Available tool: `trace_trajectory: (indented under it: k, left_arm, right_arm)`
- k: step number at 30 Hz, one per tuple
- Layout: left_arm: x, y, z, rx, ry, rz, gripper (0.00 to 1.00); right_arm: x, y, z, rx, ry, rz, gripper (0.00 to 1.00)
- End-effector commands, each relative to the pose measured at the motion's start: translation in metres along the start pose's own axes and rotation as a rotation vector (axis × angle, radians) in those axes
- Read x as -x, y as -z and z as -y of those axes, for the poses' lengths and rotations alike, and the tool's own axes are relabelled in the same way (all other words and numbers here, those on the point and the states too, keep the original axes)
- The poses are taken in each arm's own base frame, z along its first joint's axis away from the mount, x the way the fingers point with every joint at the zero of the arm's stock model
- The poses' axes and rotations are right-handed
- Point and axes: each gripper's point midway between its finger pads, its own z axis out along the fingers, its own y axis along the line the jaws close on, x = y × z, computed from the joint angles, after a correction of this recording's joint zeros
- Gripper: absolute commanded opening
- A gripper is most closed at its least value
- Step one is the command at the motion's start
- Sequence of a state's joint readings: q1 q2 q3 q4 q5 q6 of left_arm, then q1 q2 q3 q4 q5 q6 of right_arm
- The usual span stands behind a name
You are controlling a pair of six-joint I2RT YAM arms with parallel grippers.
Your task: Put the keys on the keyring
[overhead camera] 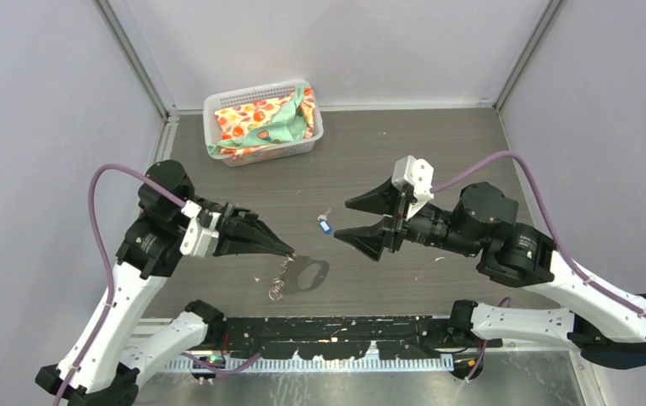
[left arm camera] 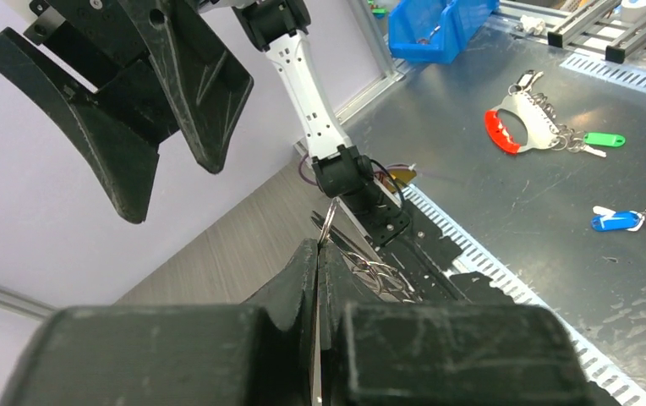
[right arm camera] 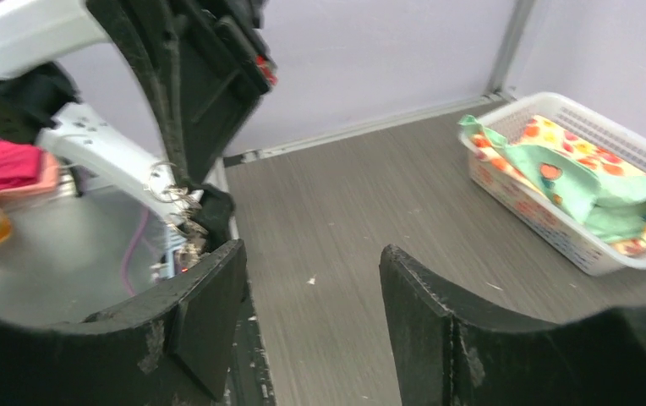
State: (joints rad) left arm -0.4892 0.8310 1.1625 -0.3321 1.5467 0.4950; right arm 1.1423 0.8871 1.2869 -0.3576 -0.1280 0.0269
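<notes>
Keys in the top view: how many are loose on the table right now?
1. The blue-headed key lies on the table just ahead of the open right gripper. No yellow-headed key shows; it may be hidden by the open right gripper.

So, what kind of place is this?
Probably a robotics lab work cell: plain panel walls on aluminium posts enclose the table, and a metal workbench beside it holds a blue parts bin.

keyring (left arm camera: 326,222) hanging in plain view from closed left fingers (left arm camera: 294,288), several rings showing, blue key (overhead camera: 325,225) too small to make out its blade, basket (right arm camera: 531,216) and cloth (right arm camera: 590,182) cut by right edge
</notes>
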Motion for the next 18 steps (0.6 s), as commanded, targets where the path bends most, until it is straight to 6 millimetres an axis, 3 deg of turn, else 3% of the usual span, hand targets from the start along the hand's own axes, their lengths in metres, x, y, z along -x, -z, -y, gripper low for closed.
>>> trace_trajectory:
  k: [1,4,9,14,18]
  left_arm:
    - [0.010,-0.001,-0.002,-0.014,0.004,0.009,0.00]
    - [0.008,-0.001,-0.001,-0.010,0.002,0.007,0.00]
    - [-0.007,0.003,0.006,0.030,0.078,-0.016,0.00]
    - [-0.040,0.007,0.016,0.082,0.152,-0.047,0.00]
    - [-0.068,0.010,0.017,0.116,0.238,-0.075,0.00]
  right_arm:
    - [-0.002,0.003,0.048,-0.249,0.077,0.017,0.67]
    - [-0.036,0.004,0.109,-0.495,0.057,-0.080,0.73]
    - [-0.097,-0.013,0.181,-0.504,-0.265,-0.103,0.73]
    - [-0.175,-0.036,0.229,-0.549,-0.299,-0.301,0.72]
    - [-0.234,-0.043,0.248,-0.534,-0.267,-0.443,0.73]
